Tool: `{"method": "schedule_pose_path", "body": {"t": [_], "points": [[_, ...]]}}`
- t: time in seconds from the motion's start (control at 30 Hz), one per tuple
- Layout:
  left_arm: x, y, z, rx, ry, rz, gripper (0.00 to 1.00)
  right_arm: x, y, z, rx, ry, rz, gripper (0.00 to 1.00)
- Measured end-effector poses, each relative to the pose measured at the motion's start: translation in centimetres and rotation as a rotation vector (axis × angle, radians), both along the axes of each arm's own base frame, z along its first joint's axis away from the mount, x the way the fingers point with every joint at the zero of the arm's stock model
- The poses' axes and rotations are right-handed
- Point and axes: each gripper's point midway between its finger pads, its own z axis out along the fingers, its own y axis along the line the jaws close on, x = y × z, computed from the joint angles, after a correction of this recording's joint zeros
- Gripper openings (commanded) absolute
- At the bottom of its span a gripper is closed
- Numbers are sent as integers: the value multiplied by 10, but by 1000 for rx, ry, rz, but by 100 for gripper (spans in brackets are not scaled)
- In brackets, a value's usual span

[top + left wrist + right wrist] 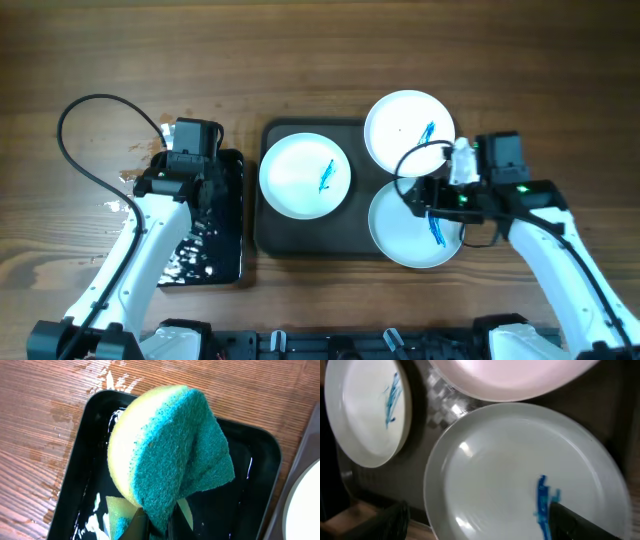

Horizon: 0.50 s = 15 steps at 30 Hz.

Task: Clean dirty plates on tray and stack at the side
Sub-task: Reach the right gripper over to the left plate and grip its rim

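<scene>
Three white plates with blue marks lie on or over the dark tray (pixel 300 235): one at the left (pixel 304 176), one at the back right (pixel 408 130), one at the front right (pixel 415 228). My right gripper (pixel 432 205) hovers open over the front-right plate (pixel 520 475). One finger (pixel 585 522) is beside its blue smear (pixel 542 502); the other finger (pixel 390 520) is outside the rim. My left gripper (pixel 157 520) is shut on a yellow-and-green sponge (pixel 170 445), held folded above the small glossy black tray (pixel 250 455).
The small black tray (pixel 225 225) holds water with white reflections and sits left of the dark tray. Wet splashes mark the wood (pixel 125 190) beside it. A black cable (pixel 75 140) loops over the table at the far left.
</scene>
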Motion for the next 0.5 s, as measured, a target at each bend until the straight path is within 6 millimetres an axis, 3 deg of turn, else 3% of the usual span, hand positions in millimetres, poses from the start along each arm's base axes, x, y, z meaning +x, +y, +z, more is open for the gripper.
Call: {"method": "schedule_pose_path", "body": {"t": [0.07, 0.2, 0.37, 0.5], "points": [[0, 0, 0, -1, -1, -1, 4, 3, 32, -5, 14, -21, 96, 90], [1, -1, 0, -8, -3, -3, 4, 2, 74, -12, 37, -13, 192, 94], [5, -4, 1, -22, -19, -8, 4, 10, 78, -6, 49, -27, 175, 94], [5, -5, 1, -25, -20, -9, 4, 15, 80, -3, 50, -61, 195, 84]]}}
